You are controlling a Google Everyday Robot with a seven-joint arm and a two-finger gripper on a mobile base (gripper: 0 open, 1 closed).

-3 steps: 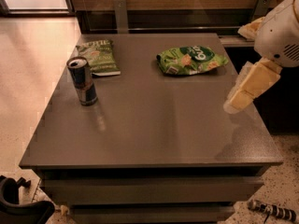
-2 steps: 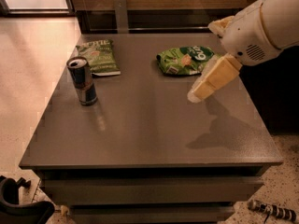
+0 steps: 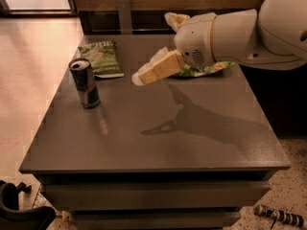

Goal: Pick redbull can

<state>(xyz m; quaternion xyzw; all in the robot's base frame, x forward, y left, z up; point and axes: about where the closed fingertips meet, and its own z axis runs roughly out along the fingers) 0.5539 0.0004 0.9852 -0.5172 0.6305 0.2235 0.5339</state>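
Hanging over the bench (image 3: 144,152), right of the redbull can (image 3: 85,83), the gripper (image 3: 141,76) is empty, jaws spread wide.

Redbull can (image 3: 85,83) on table (image 3: 158,143) left; snack bag (image 3: 101,59) behind; hand (image 3: 144,74) right, above.

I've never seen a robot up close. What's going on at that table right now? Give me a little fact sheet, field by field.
table: grey, low
can: upright near the left edge
gripper: raised over the table's middle, right of the can, not touching it
snack bag: green, flat, just behind the can
second snack bag: green, mostly hidden by the arm
arm: white, entering from the right
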